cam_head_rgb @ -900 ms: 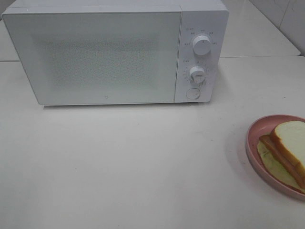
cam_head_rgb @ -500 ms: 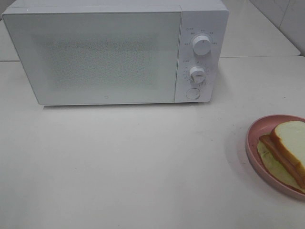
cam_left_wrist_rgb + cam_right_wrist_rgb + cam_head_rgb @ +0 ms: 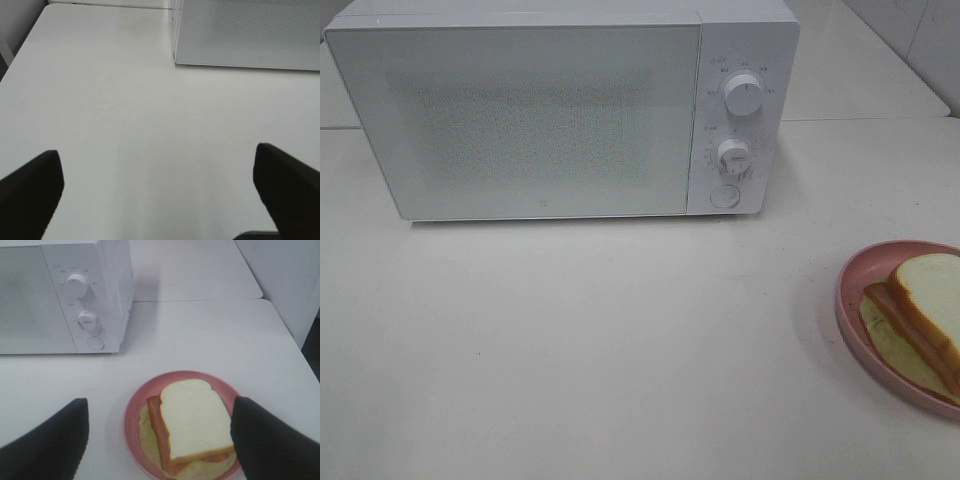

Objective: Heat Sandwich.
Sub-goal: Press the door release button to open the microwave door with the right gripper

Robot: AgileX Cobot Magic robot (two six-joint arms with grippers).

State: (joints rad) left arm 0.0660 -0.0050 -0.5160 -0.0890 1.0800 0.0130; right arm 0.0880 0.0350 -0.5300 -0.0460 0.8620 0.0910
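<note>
Sandwich [image 3: 195, 420] sits on plate [image 3: 131, 422], microwave [image 3: 560, 110] shut. Right fingers [image 3: 45, 440] are wide above it, likely for pickup; left fingers [image 3: 30, 190] are wide and empty.

Pale white table [image 3: 600, 350], matte, marked with a few faint scratches and small dark specks. Carries a white microwave [image 3: 540, 110] toward the back and left of the middle, flat on its base, door shut and facing the front. Carries a round pink plate [image 3: 847, 300] near the right edge, closer to the front, well apart from the microwave. Meets another white surface along a straight seam, level with the microwave's right side.
</note>
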